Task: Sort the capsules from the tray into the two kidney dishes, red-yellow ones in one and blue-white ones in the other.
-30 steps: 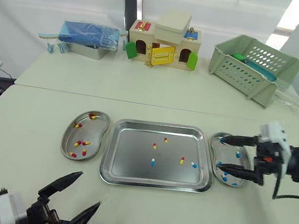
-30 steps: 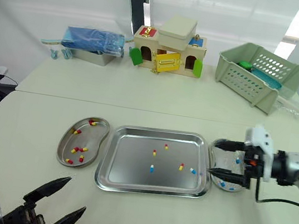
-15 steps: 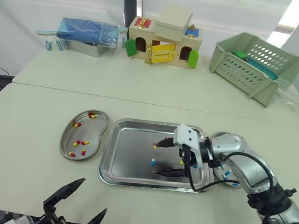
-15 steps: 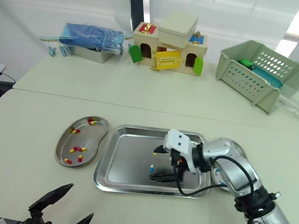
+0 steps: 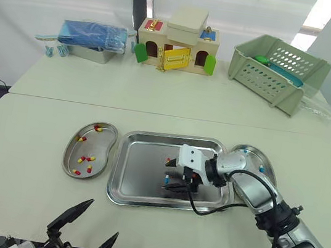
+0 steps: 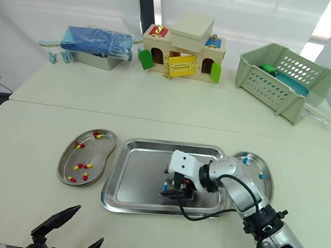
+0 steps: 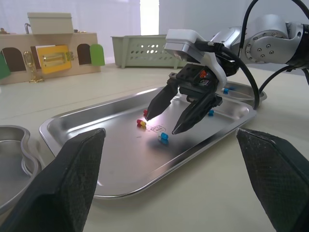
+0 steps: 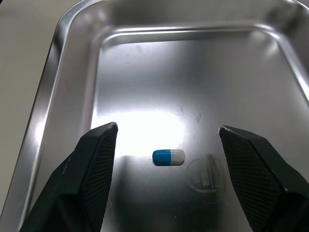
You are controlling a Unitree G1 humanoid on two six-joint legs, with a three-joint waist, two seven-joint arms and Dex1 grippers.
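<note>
1. Left eye view: a second ago the right gripper (image 5: 167,182) hung over the right-hand steel kidney dish (image 5: 268,172), where blue-white capsules lie. It has since swung in over the rectangular steel tray (image 5: 142,199) and come down around a small blue-white capsule (image 5: 166,178) near the tray's middle. I judge that a fresh pick is starting. The left-hand steel kidney dish (image 5: 69,171) holds red-yellow ones. The left gripper (image 5: 103,218) hangs spread wide, well apart from the tray.
2. Left wrist view: the right gripper's fingers are parted and grasp nothing. Their tips are just above the tray floor, with the capsule lying flat beneath them. A red-yellow capsule (image 7: 141,123) lies just beside.
3. Right wrist view: the capsule touches neither finger. Its long axis runs along the line from one finger to the other, with the blue half towards one and the white half towards the other. Closing would therefore meet it end-on, and I judge it could slip out.
</note>
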